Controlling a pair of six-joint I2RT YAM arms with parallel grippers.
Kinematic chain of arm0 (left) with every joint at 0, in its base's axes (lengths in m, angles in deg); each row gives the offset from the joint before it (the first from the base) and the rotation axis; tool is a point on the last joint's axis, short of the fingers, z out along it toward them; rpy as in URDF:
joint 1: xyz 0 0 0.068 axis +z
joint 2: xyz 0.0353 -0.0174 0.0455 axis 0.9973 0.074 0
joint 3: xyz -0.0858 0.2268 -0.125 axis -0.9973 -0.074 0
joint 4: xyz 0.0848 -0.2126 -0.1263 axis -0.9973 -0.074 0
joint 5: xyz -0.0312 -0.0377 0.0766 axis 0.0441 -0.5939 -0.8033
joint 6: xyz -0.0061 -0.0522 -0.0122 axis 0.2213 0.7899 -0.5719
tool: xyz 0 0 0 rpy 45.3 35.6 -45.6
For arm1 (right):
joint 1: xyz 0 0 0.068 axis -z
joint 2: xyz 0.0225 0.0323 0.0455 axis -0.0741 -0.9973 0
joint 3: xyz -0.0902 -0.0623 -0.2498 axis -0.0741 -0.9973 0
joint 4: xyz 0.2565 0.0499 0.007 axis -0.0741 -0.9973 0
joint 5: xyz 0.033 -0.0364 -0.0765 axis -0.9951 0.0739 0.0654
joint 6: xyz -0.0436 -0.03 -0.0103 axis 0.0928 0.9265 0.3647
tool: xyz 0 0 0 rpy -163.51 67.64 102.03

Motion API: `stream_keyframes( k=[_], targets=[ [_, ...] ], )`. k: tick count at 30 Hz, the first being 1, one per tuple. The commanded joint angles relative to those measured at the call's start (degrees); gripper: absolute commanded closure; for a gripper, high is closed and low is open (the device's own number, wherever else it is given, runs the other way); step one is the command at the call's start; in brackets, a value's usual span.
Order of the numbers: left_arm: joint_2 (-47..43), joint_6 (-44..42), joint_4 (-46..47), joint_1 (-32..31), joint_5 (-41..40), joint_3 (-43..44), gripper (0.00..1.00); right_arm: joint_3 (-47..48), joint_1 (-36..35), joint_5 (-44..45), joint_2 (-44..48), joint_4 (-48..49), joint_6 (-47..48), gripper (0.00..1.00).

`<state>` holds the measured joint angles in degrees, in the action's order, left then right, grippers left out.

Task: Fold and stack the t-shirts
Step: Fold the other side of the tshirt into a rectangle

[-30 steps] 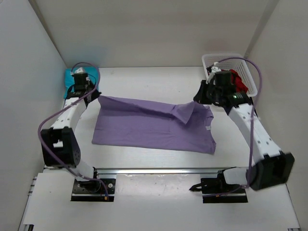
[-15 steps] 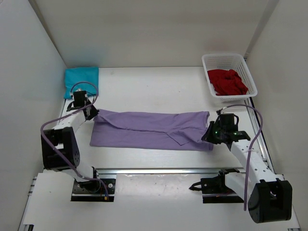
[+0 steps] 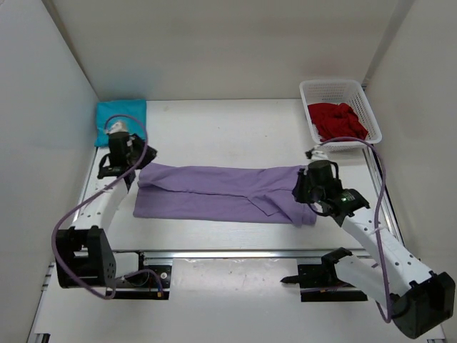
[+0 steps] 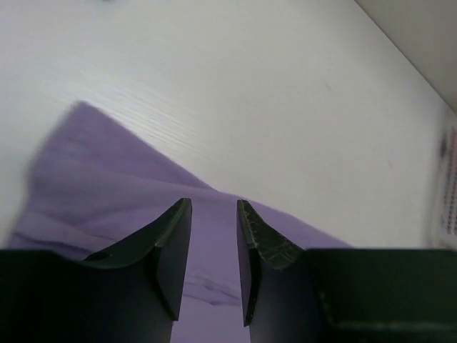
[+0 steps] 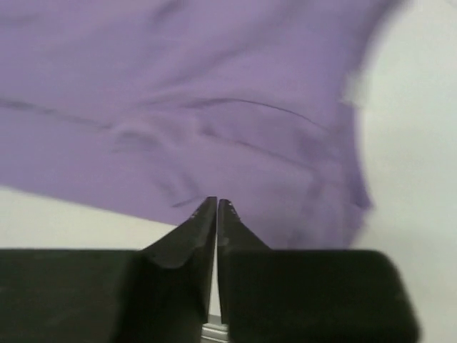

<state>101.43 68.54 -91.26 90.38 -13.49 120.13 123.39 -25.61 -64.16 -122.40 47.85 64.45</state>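
Observation:
The pale lavender t-shirt (image 3: 221,193) lies flat across the table's middle as a long band, doubled over lengthwise. My left gripper (image 3: 136,163) hovers over its left end, open, and the left wrist view shows only purple cloth (image 4: 107,179) under the empty gap of the left gripper (image 4: 214,211). My right gripper (image 3: 300,191) is over the shirt's right end. In the right wrist view this gripper (image 5: 217,204) is closed to a thin slit with nothing in it, above the cloth (image 5: 214,107). The teal t-shirt (image 3: 120,114) lies folded at the back left. The dark red t-shirt (image 3: 337,120) is crumpled in the basket.
A white mesh basket (image 3: 335,82) stands at the back right corner. White walls enclose the table on three sides. A metal rail (image 3: 235,252) runs along the near edge, just behind the arm bases.
Both grippers brought the lavender shirt's lifted far edge down toward the front, doubling it over. The left jaws then opened and let go. The right gripper drew back over the shirt's right end.

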Motion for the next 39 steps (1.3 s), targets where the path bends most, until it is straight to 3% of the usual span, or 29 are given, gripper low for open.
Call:
stream_keyframes(
  k=[1,4,7,10,11,19,21,23,24,35,39],
  targets=[
    [-3.11,-0.81,0.7,-11.7,0.19,-0.41,0.58,0.0,-9.29,-0.17,-4.17,4.79,-0.02,1.0],
    [-5.14,1.29,5.0,-22.08,-0.61,-4.72,0.61,-0.64,-16.16,-1.59,-13.22,9.99,-0.37,0.99],
    [-5.84,3.22,8.17,-28.78,-0.53,-8.85,0.61,-0.02,-17.48,-1.68,-19.74,13.16,0.24,0.8],
    [-6.63,4.19,9.49,-32.04,0.01,-12.63,0.62,0.16,-17.93,-0.62,-23.17,15.45,0.85,0.69],
    [-7.07,4.11,10.01,-33.0,-0.43,-14.2,0.63,0.42,-18.01,-0.19,-24.22,15.89,0.68,0.69],
    [-10.41,4.11,14.14,-27.56,1.5,-25.45,0.63,-0.45,-18.8,-0.1,-27.22,15.19,0.86,0.7],
    [-10.59,3.94,15.46,-26.95,2.37,-26.43,0.63,-0.28,-18.63,-0.89,-28.18,14.4,0.59,0.79],
    [-9.36,4.63,15.73,-27.38,2.37,-26.87,0.64,0.85,-18.53,0.33,-28.45,13.78,0.59,0.99],
    [-9.18,4.55,16.08,-27.47,2.81,-26.78,0.63,1.56,-18.97,0.69,-27.93,13.35,0.51,1.0],
    [-10.76,5.78,16.7,-28.35,3.61,-26.96,0.63,9.04,-19.86,-10.37,-29.51,9.83,-0.37,0.99],
    [-11.73,5.6,16.08,-27.3,4.39,-27.66,0.64,8.86,-18.98,-13.27,-28.99,9.66,-0.29,0.8]
  ],
)
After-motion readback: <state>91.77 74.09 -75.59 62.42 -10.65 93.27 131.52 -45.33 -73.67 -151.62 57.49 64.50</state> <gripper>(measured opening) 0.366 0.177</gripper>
